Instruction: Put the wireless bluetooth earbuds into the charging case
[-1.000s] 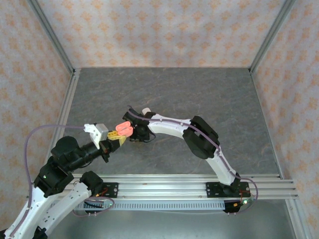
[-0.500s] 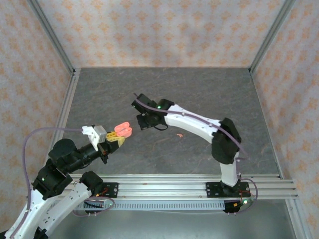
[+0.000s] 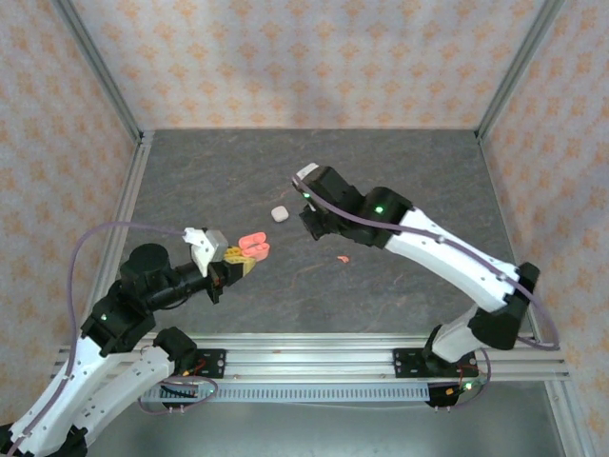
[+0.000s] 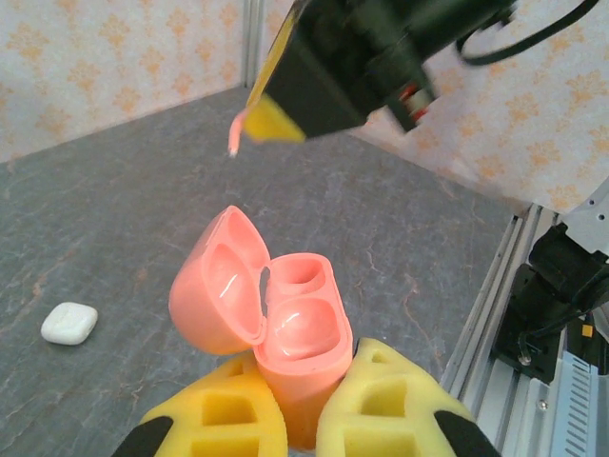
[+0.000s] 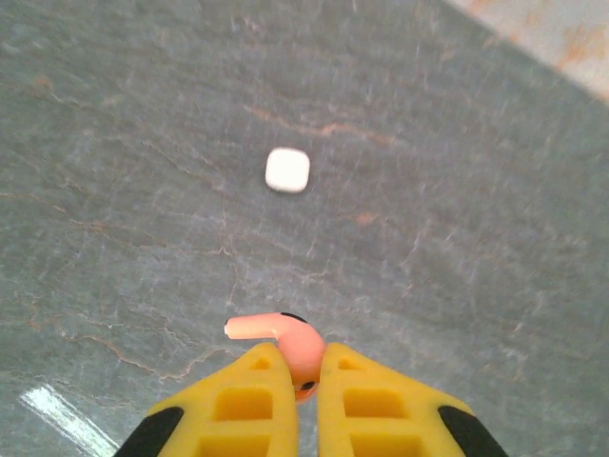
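- The pink earbud [image 5: 285,335] is seen in the right wrist view pinched at its head between the yellow fingers of the right gripper [image 5: 299,367]. Its stem is pointed to the left, across the jaws. The white case [image 5: 287,169] lies shut on the table [image 5: 476,238], well beyond.
- In the left wrist view the pink charging case [image 4: 295,328] is clamped at its base by the left gripper [image 4: 304,386]. The lid is hinged open to the left and both wells are turned upward. The right gripper is hung above and beyond the case, apart from it, with the stem aimed downward.
- In the top external view the open case lies left of the right gripper and nearer to the bases, so a short move down-left is judged necessary. A second pink earbud [image 3: 341,258] is left on the table beside the right arm.
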{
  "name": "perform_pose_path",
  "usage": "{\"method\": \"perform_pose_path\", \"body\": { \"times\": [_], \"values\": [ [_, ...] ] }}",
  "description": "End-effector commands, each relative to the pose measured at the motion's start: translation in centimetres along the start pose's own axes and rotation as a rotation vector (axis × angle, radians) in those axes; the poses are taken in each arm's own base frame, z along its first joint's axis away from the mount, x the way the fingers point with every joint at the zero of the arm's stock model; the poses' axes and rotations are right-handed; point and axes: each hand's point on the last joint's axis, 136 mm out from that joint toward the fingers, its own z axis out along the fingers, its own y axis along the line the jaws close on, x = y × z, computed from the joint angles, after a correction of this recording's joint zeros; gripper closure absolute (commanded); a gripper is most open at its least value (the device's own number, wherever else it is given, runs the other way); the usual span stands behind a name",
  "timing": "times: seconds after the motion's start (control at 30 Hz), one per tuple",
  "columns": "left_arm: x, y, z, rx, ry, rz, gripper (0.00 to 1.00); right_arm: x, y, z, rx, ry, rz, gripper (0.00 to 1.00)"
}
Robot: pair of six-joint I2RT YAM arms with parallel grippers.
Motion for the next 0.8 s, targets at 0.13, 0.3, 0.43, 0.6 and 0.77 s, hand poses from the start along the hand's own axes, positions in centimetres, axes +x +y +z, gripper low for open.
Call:
{"method": "perform_pose_path", "body": {
  "times": [0.13,0.3,0.43,0.6,0.77],
  "values": [
    [-2.4,-1.1,0.7,0.075,-0.062,0.05,1.0,-1.8,1.6,-5.9,-0.006,-0.15,-0.23,0.9],
    [-2.8,-1.3,1.0,0.091,-0.081,0.044,1.0,-2.4,4.8,-7.5,-0.02,-0.231,-0.376,0.9],
    [-2.7,-1.3,1.0,0.095,-0.089,0.046,1.0,-2.8,6.9,-8.0,-0.039,-0.276,-0.444,0.9],
    [-2.7,-1.4,0.9,0.097,-0.102,0.046,1.0,-3.5,8.6,-8.4,-0.058,-0.326,-0.489,0.9],
    [-2.8,-1.4,0.8,0.101,-0.106,0.048,1.0,-3.6,9.7,-8.0,-0.084,-0.328,-0.511,0.9]
  ]
}}
